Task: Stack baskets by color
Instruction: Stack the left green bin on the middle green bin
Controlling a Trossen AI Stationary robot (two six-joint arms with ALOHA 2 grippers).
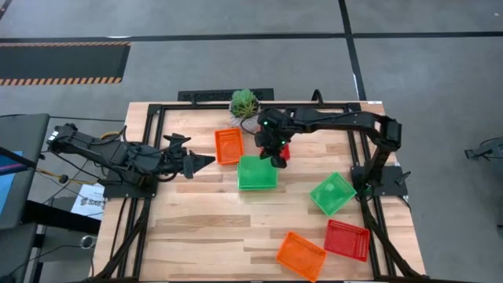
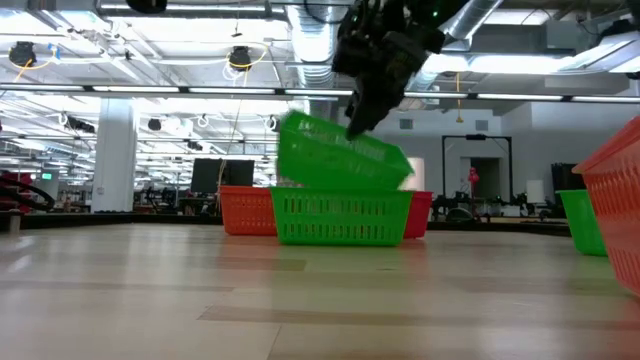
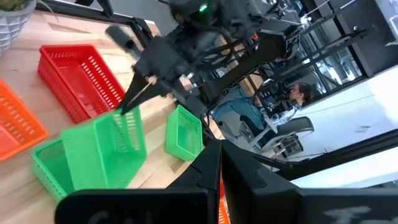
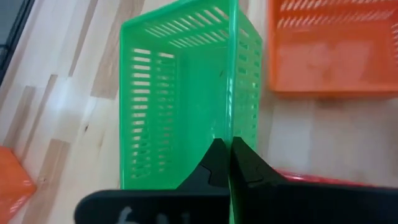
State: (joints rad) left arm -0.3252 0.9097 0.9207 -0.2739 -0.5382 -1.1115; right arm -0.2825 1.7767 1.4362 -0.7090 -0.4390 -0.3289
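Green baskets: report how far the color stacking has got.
Done: nothing finished that shows. In hand: the right gripper is pinched on the wall of a tilted green basket, held over another green basket on the table. Left: a third green basket lies apart, and the orange baskets and red baskets are scattered. The left gripper waits, shut, at the table's left.

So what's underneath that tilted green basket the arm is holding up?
Another green basket sits on the table right under the held green basket, pinched by the right gripper. Its inside is hidden from view.

open-plan lab (exposed ducts (image 2: 300, 40), desks)
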